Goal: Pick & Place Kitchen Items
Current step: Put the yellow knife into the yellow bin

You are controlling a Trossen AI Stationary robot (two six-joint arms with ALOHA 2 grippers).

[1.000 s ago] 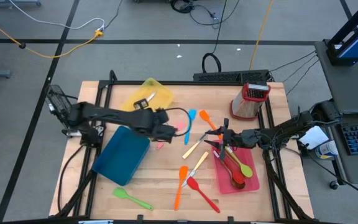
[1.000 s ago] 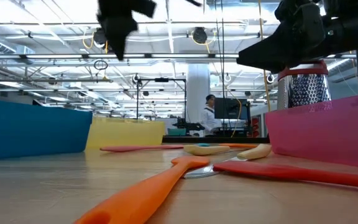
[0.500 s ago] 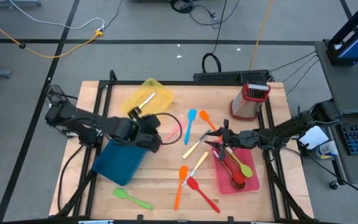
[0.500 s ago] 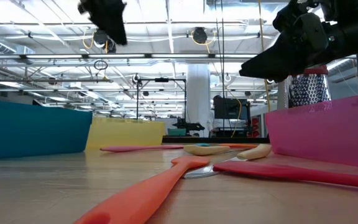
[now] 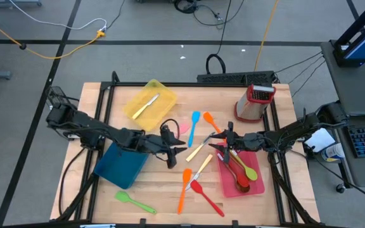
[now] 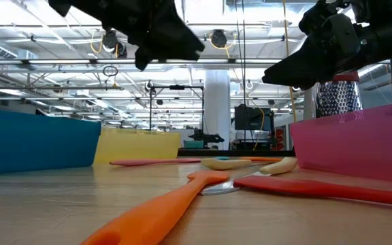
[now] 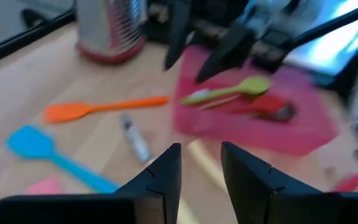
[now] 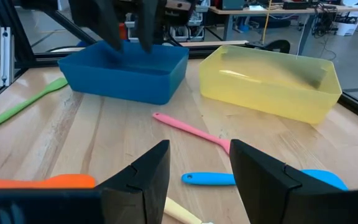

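While lying flat, the orange spatula [image 5: 182, 188] points its blade toward the table's far edge.

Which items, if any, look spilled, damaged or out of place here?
Nothing looks damaged or spilled. Utensils lie loose across the table, as sorting would leave them: a green spatula sits alone near the front edge, far from the rest. The blue tray sits askew. Left gripper and right gripper are both open and empty.
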